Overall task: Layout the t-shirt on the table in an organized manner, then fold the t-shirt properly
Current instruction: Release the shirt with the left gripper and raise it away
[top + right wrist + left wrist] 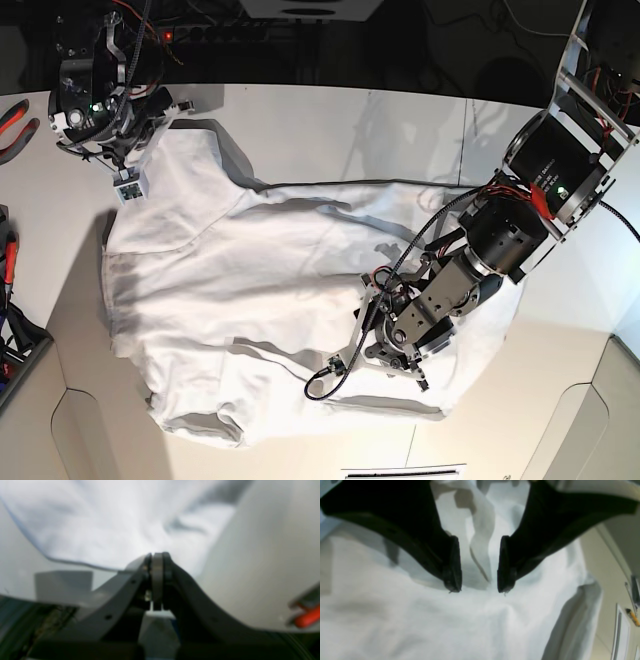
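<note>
Right gripper (135, 150), at 10 o'clock, pins a clamped t-shirt (250, 290) corner taut; left gripper (385, 350), jaws apart, straddles a crease for smoothing.

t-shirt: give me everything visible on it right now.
The t-shirt is plain white soft fabric, spread across the table but rumpled, with creases and folded-over edges. One corner is lifted at the far end, pinched in the shut right gripper. The left gripper is down at its middle, jaws open astride a raised ridge of cloth; contact cannot be told. Collar and label are not discernible.
</note>
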`<state>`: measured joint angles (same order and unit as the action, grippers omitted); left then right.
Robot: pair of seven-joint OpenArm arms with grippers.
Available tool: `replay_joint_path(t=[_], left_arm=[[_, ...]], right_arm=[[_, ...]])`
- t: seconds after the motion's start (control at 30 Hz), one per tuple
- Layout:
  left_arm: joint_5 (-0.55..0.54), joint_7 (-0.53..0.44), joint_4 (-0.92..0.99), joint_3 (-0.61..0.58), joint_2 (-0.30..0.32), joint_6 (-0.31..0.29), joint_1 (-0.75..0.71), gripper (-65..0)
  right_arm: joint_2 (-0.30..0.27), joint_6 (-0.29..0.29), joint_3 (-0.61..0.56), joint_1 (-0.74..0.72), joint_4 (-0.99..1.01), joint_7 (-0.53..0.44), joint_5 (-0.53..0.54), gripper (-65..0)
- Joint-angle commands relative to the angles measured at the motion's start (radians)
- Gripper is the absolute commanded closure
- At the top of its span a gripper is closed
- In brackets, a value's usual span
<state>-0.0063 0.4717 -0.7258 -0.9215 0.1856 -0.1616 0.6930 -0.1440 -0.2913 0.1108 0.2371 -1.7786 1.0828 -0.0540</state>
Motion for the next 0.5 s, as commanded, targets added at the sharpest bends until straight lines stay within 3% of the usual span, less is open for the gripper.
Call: replay_joint_path(t=[0.0,0.13,0.3,0.47], left_arm=[[0.02,-0.011,-0.016,0.006,0.001,0.025,0.035,-27.0],[0.026,-0.011,-0.079,0.006,0.029,0.039,0.035,-26.9],[-0.046,0.01,-0.26,0.007,0.131,0.032,0.035,-26.9],[-0.156,0.073,-0.368,0.027,0.219,-0.07,0.018,-26.9]], right_arm=[[-0.005,0.0,0.003,0.009,-0.037,-0.005,0.001,0.0],[-0.005,0.0,0.003,0.049,-0.135,-0.005,0.009,0.0],[-0.005,0.013,0.003,0.055,-0.327,-0.055,0.01,0.0],[-0.005,0.058,0.003,0.004,-0.417,-0.198,0.037,0.0]])
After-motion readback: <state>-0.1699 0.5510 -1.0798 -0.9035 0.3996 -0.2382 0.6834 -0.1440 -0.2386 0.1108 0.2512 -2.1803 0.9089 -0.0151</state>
